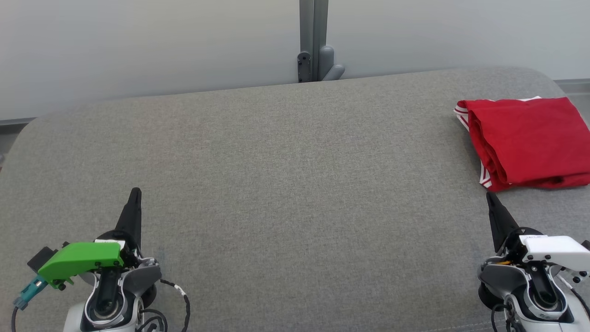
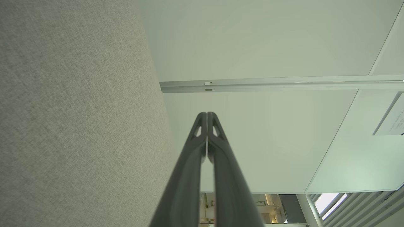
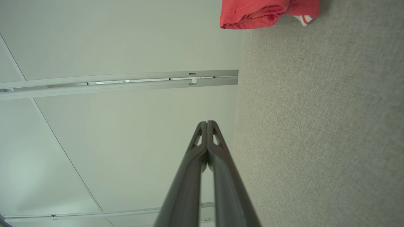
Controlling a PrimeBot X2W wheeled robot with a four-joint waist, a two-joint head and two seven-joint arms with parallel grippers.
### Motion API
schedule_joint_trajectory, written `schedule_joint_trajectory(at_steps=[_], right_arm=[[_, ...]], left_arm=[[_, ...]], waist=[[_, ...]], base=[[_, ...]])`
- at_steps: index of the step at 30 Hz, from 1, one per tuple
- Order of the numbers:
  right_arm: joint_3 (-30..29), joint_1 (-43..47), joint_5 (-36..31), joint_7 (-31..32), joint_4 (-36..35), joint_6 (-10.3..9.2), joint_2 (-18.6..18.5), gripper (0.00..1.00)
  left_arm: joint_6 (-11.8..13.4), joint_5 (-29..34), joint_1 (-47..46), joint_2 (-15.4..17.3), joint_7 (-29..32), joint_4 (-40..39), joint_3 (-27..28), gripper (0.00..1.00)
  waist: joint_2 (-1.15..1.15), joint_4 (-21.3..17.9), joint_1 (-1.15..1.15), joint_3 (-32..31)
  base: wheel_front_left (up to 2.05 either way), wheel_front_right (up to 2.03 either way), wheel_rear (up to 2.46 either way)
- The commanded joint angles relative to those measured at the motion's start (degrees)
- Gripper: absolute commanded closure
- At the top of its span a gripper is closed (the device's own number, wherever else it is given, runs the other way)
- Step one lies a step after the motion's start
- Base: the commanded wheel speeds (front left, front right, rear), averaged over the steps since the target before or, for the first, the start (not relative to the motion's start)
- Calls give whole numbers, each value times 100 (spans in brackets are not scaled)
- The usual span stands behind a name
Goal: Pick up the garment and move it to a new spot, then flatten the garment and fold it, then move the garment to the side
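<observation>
The counter [image 1: 276, 161] is showing a gray woven cover, flat and smooth, with rounded far corners, and a pale plain wall [image 1: 138, 41] is standing behind it. The garment [image 1: 525, 143] is lying at the counter's far right edge: bright red cloth folded into a rough rectangle, soft layers rolling along its left side, white stripes peeking at the hem. The left gripper [image 1: 135, 191] is sitting at the near left under a green plastic cover [image 1: 80, 260], its slim dark tapered jaws pressing together on nothing. The right gripper [image 1: 489, 196], white-capped, is pointing up just short of the garment's near edge, jaws likewise closing tight and holding nothing.
</observation>
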Motion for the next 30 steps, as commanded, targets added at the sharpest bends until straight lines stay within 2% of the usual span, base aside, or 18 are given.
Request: schedule_joint_trajectory(at_steps=[1,30], right_arm=[[-16,-52,-28,21,12,2,-10,100],[-29,-55,-30,27,12,2,1,100]], left_arm=[[-32,-6,-69,2,17,5,14,100],[-32,-6,-69,2,17,4,13,100]], waist=[[63,0,0,0],[63,0,0,0]], base=[[0,0,0],[0,0,0]])
